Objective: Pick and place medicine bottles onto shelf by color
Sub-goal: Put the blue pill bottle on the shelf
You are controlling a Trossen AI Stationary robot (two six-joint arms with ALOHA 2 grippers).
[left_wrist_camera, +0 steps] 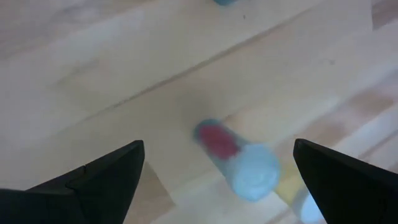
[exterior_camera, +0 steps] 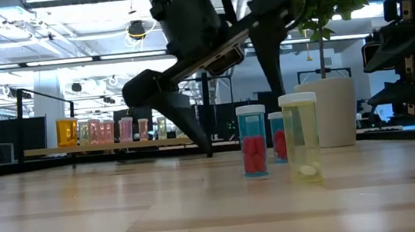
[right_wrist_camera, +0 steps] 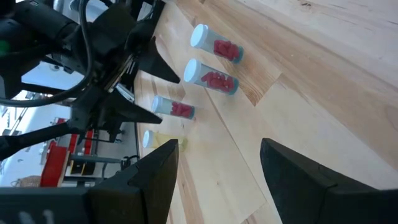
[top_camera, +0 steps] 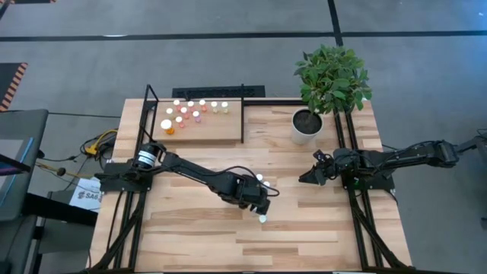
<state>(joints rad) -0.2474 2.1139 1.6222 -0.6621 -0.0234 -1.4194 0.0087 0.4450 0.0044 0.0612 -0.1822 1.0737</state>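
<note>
Several medicine bottles with white caps stand upright on their bases mid-table: red-filled ones [right_wrist_camera: 214, 43] [right_wrist_camera: 211, 78] [right_wrist_camera: 174, 107] and a yellowish one [exterior_camera: 301, 137]. My left gripper [left_wrist_camera: 217, 149] is open and points steeply down over a red-filled bottle [left_wrist_camera: 233, 155]. Its fingers stand on either side of the bottle, apart from it. In the high view the gripper [top_camera: 264, 204] hides that bottle. More bottles [top_camera: 194, 110] stand in rows on the shelf [top_camera: 217, 133] at the far left. My right gripper [top_camera: 308, 176] waits open at the right.
A white pot with a green plant [top_camera: 307, 125] stands at the far right, beside the right black frame rails. Black frame rails run along both table sides [top_camera: 358, 221]. Bare planks lie toward the near edge [top_camera: 228, 243].
</note>
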